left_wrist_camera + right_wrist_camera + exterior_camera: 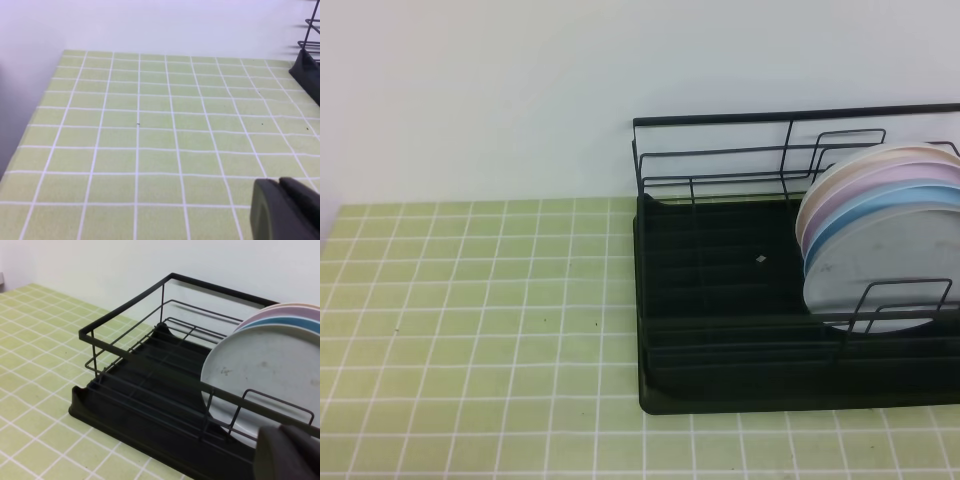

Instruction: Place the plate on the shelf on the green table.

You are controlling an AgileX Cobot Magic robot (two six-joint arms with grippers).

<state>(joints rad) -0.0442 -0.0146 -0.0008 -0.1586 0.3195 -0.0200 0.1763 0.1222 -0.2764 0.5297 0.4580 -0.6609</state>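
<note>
The pale grey plate (885, 272) stands upright at the front of a row of plates, at the right end of the black wire shelf (720, 300). The shelf rests on the green table (470, 320). Neither gripper shows in the high view. In the right wrist view the plate (270, 372) leans behind a low wire divider of the shelf (150, 390). My right gripper (282, 437) hangs shut and empty just in front of it. In the left wrist view my left gripper (280, 187) is shut and empty above bare tiles of the green table (150, 125).
Behind the grey plate stand a light blue plate (880, 215), a pink one (865, 185) and a cream one (880, 158). The left part of the shelf tray holds nothing. A corner of the shelf (307, 65) shows in the left wrist view. A white wall runs behind the table.
</note>
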